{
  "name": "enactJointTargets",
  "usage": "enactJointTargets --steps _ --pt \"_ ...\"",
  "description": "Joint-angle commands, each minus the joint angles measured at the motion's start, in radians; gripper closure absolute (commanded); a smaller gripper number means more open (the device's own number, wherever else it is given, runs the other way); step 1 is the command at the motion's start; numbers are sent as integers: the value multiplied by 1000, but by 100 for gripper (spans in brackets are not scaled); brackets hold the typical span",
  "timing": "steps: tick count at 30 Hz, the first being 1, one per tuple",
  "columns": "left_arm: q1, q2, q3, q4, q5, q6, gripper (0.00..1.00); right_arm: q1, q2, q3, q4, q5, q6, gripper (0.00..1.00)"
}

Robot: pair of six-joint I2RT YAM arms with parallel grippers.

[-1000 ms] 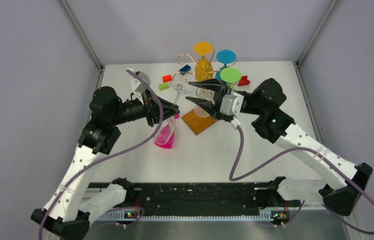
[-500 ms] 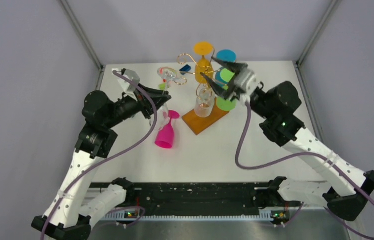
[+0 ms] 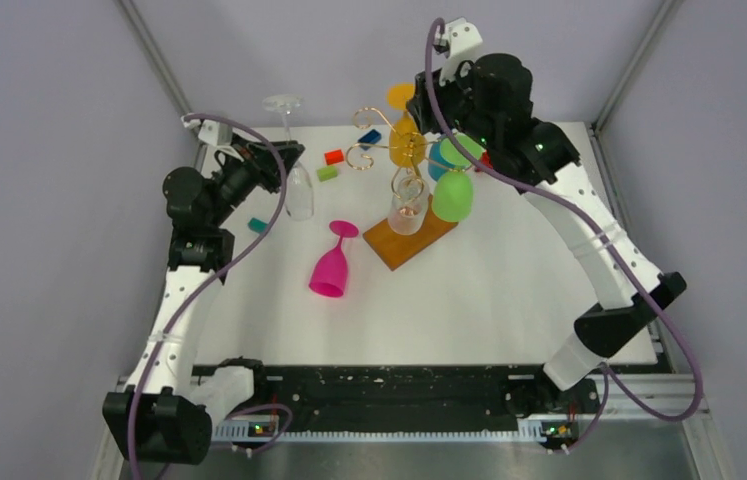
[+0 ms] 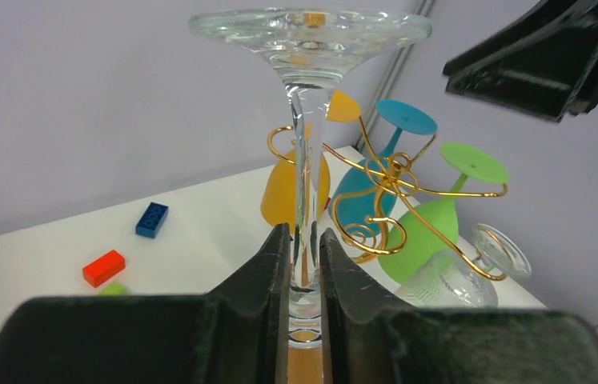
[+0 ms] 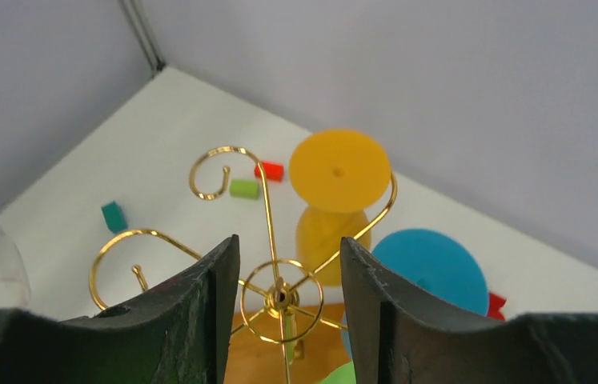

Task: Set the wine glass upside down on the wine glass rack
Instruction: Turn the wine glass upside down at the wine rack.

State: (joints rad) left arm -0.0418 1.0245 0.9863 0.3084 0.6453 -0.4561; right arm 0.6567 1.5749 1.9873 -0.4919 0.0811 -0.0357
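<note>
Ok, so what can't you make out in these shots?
- Left wrist: clear glass bowl, hidden behind fingers of the left gripper.
- Right wrist: rack base, mostly behind fingers of the right gripper; green glass cut off by the bottom edge.
- Top: right gripper's jaws, lost against its dark wrist.

Your clear wine glass (image 3: 299,192) is upside down, foot uppermost and stem upright, pinched at the stem by the left gripper (image 3: 274,160). It is apart to the left of the wine glass rack (image 3: 394,247), whose curled gold wire stands upright on a square orange-brown base.
</note>
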Motion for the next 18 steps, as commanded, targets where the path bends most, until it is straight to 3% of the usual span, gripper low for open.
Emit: enactJointTargets --steps 1,7,18 --pt "2 1 -3 207 -81 1 100 -33 61 70 -160 -60 111 52" --pt "2 40 -30 270 -84 50 100 -35 114 78 -164 -74 116 52" --pt "1 131 -62 395 -1 89 100 -35 140 82 -190 -50 105 64"
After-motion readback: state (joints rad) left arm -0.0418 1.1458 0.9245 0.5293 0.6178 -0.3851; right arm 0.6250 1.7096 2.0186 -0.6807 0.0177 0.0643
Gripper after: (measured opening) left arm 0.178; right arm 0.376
